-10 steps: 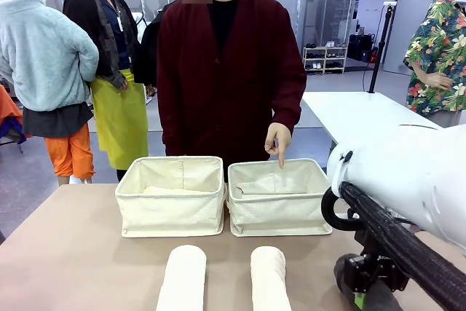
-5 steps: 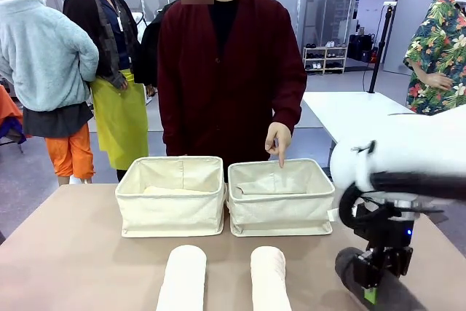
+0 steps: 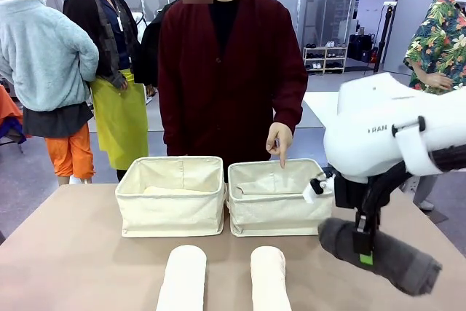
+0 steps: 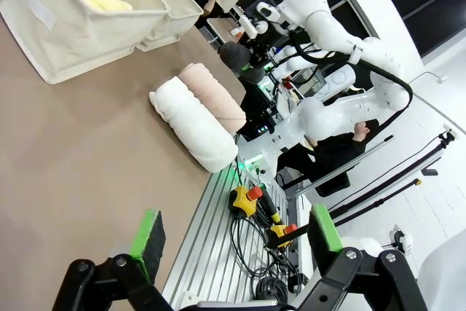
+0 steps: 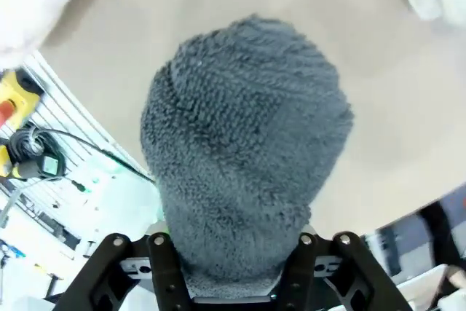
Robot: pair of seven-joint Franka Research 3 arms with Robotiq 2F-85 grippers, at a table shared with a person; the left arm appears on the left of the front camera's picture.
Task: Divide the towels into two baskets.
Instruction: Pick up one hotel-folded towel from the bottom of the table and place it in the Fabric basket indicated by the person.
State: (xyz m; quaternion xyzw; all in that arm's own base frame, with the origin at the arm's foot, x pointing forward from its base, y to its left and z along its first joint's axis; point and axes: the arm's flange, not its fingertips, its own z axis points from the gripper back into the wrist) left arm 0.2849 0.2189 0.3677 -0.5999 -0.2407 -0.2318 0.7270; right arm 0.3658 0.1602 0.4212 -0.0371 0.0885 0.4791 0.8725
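My right pincer (image 3: pixel 363 244) was clenched crosswise on the dark grey towel (image 3: pixel 399 267) (roll jutted out past both sides of it). Nearest basket (image 3: pixel 280 213) sat just beyond, to the pincer's left.

Setting: robotics laboratory.
Ahead of left gripper (image 4: pixel 234 238): slotted aluminium bench frame (image 4: pixel 206 253), yellow emergency-stop boxes with red buttons (image 4: pixel 239 201), coiled black cables (image 4: pixel 271 276).
Far beyond: glass partition walls (image 3: pixel 328 5).
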